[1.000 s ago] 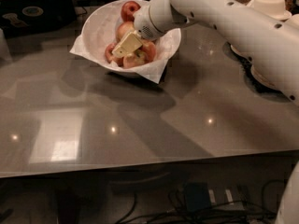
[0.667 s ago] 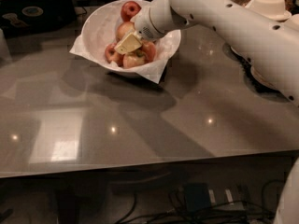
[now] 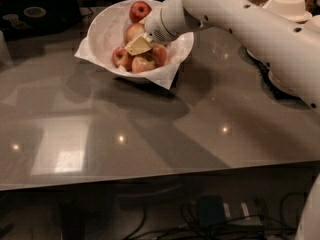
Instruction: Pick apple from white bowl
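Note:
The white bowl [image 3: 102, 34], lined with white paper whose corners hang over its rim, stands at the back of the grey table. It holds several red-and-yellow apples [image 3: 140, 10]. My white arm reaches in from the right over the bowl. My gripper [image 3: 138, 45] is down among the apples in the middle of the bowl, touching the pile. Its pale fingers [image 3: 137, 46] lie over the apples, and what is between them is hidden.
A dark laptop [image 3: 35, 11] sits at the back left. A stack of off-white plates [image 3: 285, 6] stands at the back right behind the arm. The table's front edge [image 3: 150, 176] runs across the lower frame, with cables below it.
The gripper has closed most of the way among the apples, hardly moving; the bowl and apples stay in place.

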{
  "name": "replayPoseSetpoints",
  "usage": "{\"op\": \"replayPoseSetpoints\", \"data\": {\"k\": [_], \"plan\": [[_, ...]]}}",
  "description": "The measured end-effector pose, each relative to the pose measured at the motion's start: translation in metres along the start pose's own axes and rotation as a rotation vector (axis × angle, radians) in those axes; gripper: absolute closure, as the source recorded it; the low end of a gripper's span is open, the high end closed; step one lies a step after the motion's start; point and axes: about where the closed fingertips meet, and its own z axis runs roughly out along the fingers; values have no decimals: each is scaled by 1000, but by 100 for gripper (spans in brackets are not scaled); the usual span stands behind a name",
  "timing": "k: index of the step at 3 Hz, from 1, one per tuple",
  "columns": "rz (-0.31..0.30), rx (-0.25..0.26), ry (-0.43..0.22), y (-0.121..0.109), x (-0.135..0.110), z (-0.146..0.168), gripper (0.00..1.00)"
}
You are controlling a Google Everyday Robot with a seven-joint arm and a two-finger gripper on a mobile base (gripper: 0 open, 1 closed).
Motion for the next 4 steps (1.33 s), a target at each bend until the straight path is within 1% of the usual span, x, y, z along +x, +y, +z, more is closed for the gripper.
{"op": "replayPoseSetpoints", "data": {"k": [1,2,3,4], "plan": [[-19,-14,-17,1,-9,-5,99],[-49,-32,-35,2,-22,-15,100],[-113,-70,-53,1,-43,-47,100],[-177,-123,-65,-1,-64,-92,100]]}}
